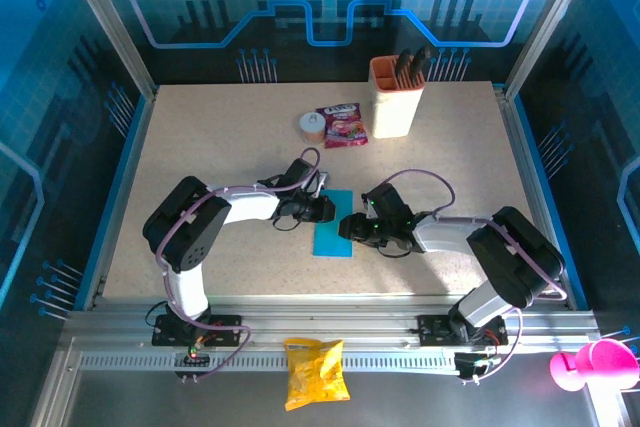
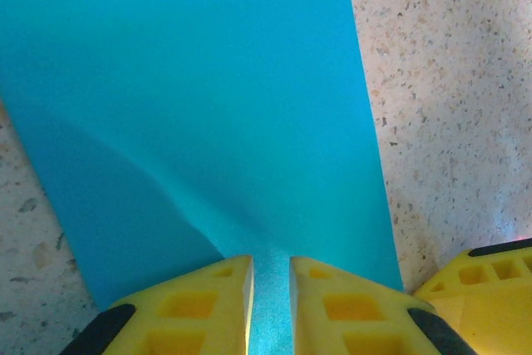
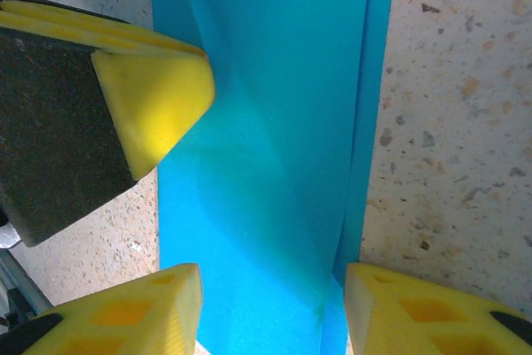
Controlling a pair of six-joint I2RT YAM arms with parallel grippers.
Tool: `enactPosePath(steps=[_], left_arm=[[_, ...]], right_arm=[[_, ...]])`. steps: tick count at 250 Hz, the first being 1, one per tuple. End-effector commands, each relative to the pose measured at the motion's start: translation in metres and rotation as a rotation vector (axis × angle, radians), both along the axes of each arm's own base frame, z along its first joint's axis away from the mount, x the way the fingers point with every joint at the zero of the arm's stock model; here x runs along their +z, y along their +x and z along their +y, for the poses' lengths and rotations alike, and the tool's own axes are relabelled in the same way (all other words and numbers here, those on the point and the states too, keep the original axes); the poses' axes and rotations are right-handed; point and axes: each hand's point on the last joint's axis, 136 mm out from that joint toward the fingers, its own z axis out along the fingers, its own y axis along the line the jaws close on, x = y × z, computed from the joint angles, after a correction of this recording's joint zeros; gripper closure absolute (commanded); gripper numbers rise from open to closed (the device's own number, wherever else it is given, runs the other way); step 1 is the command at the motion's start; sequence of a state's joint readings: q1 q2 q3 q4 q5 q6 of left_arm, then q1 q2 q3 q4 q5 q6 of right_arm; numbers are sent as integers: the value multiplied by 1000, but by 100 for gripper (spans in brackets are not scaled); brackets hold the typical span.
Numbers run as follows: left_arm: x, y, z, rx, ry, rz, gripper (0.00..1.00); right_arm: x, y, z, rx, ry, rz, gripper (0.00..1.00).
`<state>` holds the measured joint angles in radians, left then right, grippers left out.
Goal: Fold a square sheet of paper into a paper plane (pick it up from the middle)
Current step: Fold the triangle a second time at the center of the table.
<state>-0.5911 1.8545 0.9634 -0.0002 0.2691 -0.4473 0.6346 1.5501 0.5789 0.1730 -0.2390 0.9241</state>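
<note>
Now we see the square sheet of paper [image 1: 333,232] lying flat on the table [image 1: 200,147], just toward 6 o'clock from its middle. Our left tool [image 2: 272,268] reaches in from 9 o'clock, its jaws narrow, part open over the sheet. Our right tool [image 3: 273,280] comes from 3 o'clock, jaws wide, straddling the sheet.

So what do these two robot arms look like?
Both the left arm and right arm have chunky black joints joined by white tubes, with lilac cables looping alongside. The left gripper and right gripper each end in two yellow wedge-shaped fingers with square hollows and black backing.
</note>
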Motion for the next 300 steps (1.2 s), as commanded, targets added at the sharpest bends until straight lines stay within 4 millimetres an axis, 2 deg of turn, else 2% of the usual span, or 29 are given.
enactPosePath(steps=[1, 89, 182, 221, 268, 300], left_arm=[[-14, -6, 4, 12, 12, 37, 80], [-14, -6, 5, 18, 11, 35, 80], [-16, -6, 8, 27, 5, 36, 80], [-13, -6, 8, 35, -7, 37, 80], [-8, -6, 7, 38, -21, 34, 80], [2, -2, 10, 51, -33, 14, 79]], right_arm=[[-8, -12, 15, 49, 22, 26, 53], [6, -11, 17, 67, 8, 0, 62], [6, -11, 19, 57, 19, 0, 64], [5, -6, 23, 45, 41, 6, 75], [4, -1, 23, 34, 41, 14, 75], [2, -1, 17, 25, 36, 22, 88]])
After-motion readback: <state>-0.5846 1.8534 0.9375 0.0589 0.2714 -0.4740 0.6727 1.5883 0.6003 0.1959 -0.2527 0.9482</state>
